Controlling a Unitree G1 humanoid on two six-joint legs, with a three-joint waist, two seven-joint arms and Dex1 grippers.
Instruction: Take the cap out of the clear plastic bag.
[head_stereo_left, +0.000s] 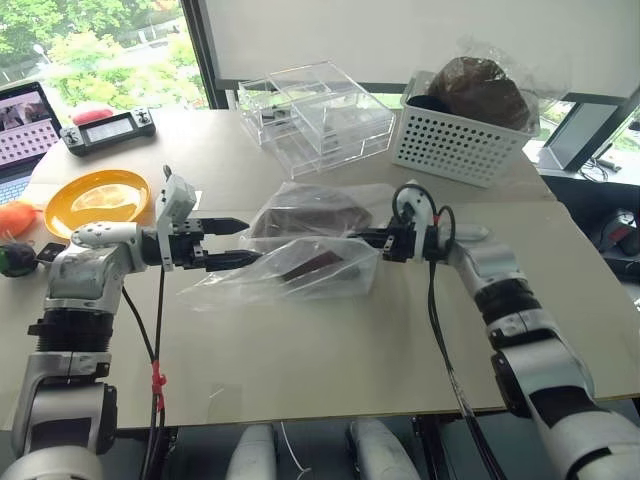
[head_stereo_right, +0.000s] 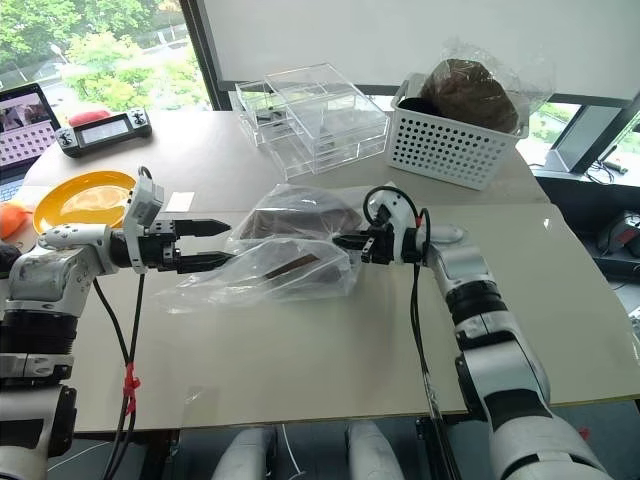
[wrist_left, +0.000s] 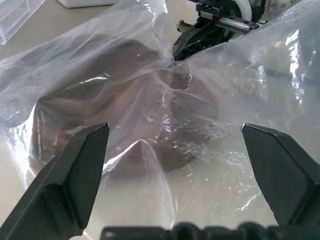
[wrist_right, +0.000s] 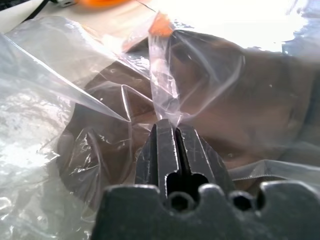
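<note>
The clear plastic bag (head_stereo_left: 300, 262) lies crumpled in the middle of the table, and the brown cap (head_stereo_left: 312, 218) shows through its film as a flat dark shape. My right gripper (wrist_right: 167, 126) is shut on a fold of the bag's film at its right side, with the film pulled into a taut ridge from the tips; the cap (wrist_right: 240, 100) lies just beyond. At the bag's left end my left gripper (head_stereo_left: 246, 242) stands open and level, its two black fingers (wrist_left: 82, 165) wide apart. The bag and the cap (wrist_left: 165, 125) lie right in front of them.
An orange plate (head_stereo_left: 98, 198) sits at the left, a game controller (head_stereo_left: 108, 128) and a laptop (head_stereo_left: 22, 125) behind it. At the back stand a rigid clear compartment box (head_stereo_left: 318, 118) and a white perforated basket (head_stereo_left: 455, 145) holding a darker bagged cap (head_stereo_left: 482, 90).
</note>
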